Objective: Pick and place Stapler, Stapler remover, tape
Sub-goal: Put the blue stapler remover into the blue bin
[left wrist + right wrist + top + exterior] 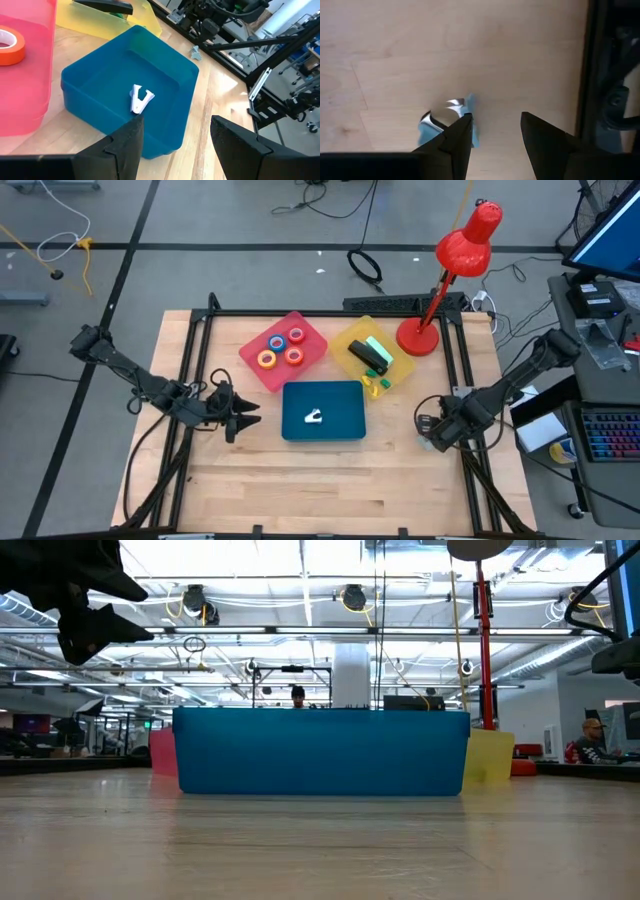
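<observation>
The tape rolls lie in a pink tray; an orange one shows in the left wrist view. The black stapler lies in a yellow tray. A white staple remover lies in the blue tray. A pale blue staple remover lies on the bare wood at the right, partly behind one finger of my open right gripper, which points down above it. My left gripper is open, in the air left of the blue tray, aimed at it.
A red desk lamp stands at the far right corner, behind the yellow tray. Black frame rails run along the table's left, right and far sides. Bare wood stretches along the near half. In the low view, people sit in the room beyond the table.
</observation>
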You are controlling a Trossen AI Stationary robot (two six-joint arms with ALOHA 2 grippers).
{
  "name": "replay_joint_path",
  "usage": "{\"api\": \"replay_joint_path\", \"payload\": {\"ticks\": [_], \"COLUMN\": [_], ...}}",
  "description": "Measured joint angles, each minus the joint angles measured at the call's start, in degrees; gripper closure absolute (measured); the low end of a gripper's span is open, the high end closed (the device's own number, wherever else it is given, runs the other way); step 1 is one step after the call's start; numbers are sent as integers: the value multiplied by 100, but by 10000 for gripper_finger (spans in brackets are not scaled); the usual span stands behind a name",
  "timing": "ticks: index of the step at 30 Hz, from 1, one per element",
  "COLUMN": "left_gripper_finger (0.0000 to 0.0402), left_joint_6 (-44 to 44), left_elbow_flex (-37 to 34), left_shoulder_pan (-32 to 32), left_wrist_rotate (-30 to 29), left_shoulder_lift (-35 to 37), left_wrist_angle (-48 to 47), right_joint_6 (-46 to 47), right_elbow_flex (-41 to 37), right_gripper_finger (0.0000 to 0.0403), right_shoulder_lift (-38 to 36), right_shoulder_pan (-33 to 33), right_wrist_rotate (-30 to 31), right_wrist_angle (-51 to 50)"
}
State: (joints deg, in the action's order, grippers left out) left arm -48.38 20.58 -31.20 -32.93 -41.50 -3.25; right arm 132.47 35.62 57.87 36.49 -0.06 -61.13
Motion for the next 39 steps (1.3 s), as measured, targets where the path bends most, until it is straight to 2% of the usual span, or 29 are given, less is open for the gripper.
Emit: {"api": "replay_joint_path", "payload": {"ticks": [7,15,18,28,33,39], "left_gripper_finger": [174,174,174,174,174,174], "left_joint_6": [9,16,4,4,2,2], "left_elbow_flex": [0,0,0,0,2,4], "left_shoulder_pan": [0,-1,-1,0,0,0], "left_wrist_rotate": [0,119,138,142,144,160], "left_shoulder_lift": [0,0,0,0,0,0], "left_wrist_angle": [0,0,1,2,2,13], "right_joint_6": [-37,-212,-328,-540,-454,-431], "right_elbow_flex": [0,2,4,-14,-337,-737], "right_gripper_finger": [241,242,241,243,247,273], "right_shoulder_lift": [378,728,788,795,826,779], "right_shoulder_pan": [0,2,0,0,-3,-3], "right_wrist_rotate": [11,161,348,337,297,301], "right_wrist_angle": [441,391,435,453,869,1456]}}
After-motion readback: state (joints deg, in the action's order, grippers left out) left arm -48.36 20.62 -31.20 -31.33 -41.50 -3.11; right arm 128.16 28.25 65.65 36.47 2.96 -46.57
